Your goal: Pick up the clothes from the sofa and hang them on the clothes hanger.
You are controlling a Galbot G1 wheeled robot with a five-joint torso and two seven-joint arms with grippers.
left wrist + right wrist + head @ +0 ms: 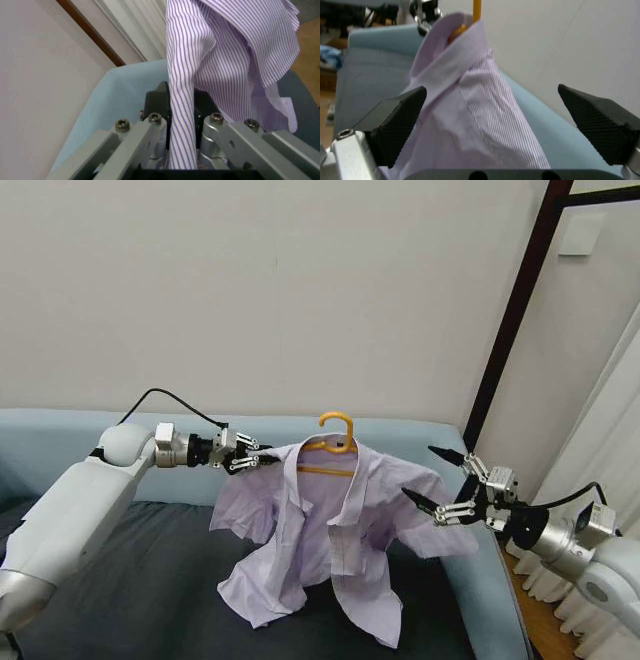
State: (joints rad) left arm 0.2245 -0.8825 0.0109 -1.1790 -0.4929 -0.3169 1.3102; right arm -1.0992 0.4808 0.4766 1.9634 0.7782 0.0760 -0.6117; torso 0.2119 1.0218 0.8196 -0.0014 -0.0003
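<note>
Jaws of the left gripper (pixel 243 453) are closed on a fold of the striped lilac shirt (pixel 330 530) at its left shoulder; the left wrist view shows the cloth running straight down between the two fingers (pixel 155 127). Jaws of the right gripper (pixel 418 471) stand wide apart and hold nothing. Its black pads (pixel 395 123) point at the opposite shoulder of the shirt, which lies ahead of them and between their lines, just beside the tips but not yet touched.

The shirt hangs on a yellow hanger (pixel 338 430), collar round the hook. The hanger's long axis runs across the robot, parallel to the sofa's back edge, so the two shoulders face one gripper each; the right gripper is the nearer to the free shoulder. A closing move there probably needs a short advance along that axis.

The body of the shirt falls towards the middle of the dark seat cushion (pixel 150 580), where its hem appears to rest. The pale blue sofa back (pixel 60 430) runs behind, against a plain wall (pixel 300 280). A dark upright post (pixel 510 320) stands beyond the sofa's right end.
</note>
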